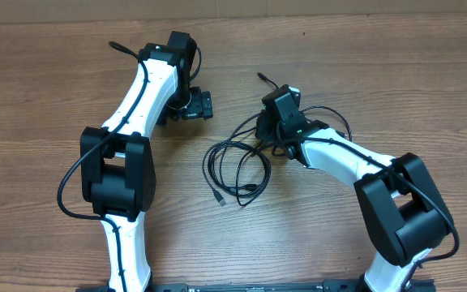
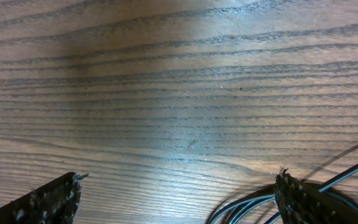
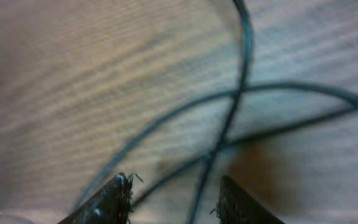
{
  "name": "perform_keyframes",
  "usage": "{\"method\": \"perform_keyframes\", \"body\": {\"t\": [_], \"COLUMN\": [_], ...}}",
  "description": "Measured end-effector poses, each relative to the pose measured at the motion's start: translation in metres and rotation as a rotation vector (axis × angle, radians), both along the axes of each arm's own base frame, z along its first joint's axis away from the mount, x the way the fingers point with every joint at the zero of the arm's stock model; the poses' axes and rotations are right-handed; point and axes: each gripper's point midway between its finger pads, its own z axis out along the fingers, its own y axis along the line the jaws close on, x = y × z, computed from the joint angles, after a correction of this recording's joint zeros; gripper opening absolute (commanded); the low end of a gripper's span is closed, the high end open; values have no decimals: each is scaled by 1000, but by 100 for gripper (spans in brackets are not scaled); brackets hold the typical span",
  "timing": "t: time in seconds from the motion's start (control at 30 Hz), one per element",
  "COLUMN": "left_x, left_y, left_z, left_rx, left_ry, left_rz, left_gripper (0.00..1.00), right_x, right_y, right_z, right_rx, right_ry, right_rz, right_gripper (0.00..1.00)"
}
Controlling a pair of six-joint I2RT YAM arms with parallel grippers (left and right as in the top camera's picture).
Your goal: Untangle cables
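Note:
The cables [image 1: 233, 166] are thin black cords lying in loose overlapping loops at the table's middle. One plug end [image 1: 220, 199] points toward the front, and another strand runs back to a plug [image 1: 260, 76]. My right gripper [image 1: 267, 134] hovers over the loops' right edge. In the right wrist view its jaws [image 3: 176, 179] stand apart, and crossing strands [image 3: 229, 118] run between and below the fingertips, blurred. My left gripper [image 1: 193, 105] sits to the back left of the loops. Its jaws [image 2: 179, 176] are wide open over bare wood, with cable strands [image 2: 247, 205] beside its right finger.
The wooden table [image 1: 379, 65] carries both arms. The left arm [image 1: 128, 122] reaches in from the front left and the right arm [image 1: 379, 178] from the front right. A thin cord loop [image 1: 331, 113] lies behind the right arm.

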Motion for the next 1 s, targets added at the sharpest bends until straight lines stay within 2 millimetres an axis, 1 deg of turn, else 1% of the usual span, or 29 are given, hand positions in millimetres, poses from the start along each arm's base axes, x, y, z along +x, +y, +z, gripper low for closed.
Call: {"method": "perform_keyframes", "body": {"t": [0.03,0.1,0.17,0.23,0.37,0.5,0.6,0.67,0.7,0.73,0.77,0.83,0.87,0.9,1.0], "left_x": [0,0,0,0,0,0,0,0,0,0,0,0,0,0,0], "left_y": [0,0,0,0,0,0,0,0,0,0,0,0,0,0,0], "left_z": [0,0,0,0,0,0,0,0,0,0,0,0,0,0,0], "left_rx": [0,0,0,0,0,0,0,0,0,0,0,0,0,0,0], "left_ry": [0,0,0,-1,0,-1,0,0,0,0,0,0,0,0,0], "left_rz": [0,0,0,0,0,0,0,0,0,0,0,0,0,0,0], "left_gripper": [100,100,100,100,99,99,100,99,100,99,99,100,99,100,100], "right_x": [4,11,20,30,53,68,73,75,76,76,76,74,75,75,81], "right_y": [1,-2,-6,-11,-27,-42,-45,-41,-38,-35,-33,-31,-30,-28,-24], "right_z": [0,-2,-3,-1,8,9,3,-4,-6,-9,-12,-18,-19,-19,-11], "right_rx": [2,-9,-26,-32,-27,-18,-5,18,31,42,46,52,51,51,45], "right_ry": [-16,-43,-79,-118,-204,-242,-246,-241,-242,-240,-235,-223,-224,-230,-276], "right_rz": [-4,-23,-48,-74,-139,-183,-188,-170,-160,-149,-143,-131,-123,-113,-71], "right_gripper": [47,53,55,61,64,65,67,67,65,60,53,20,10,4,4]}}
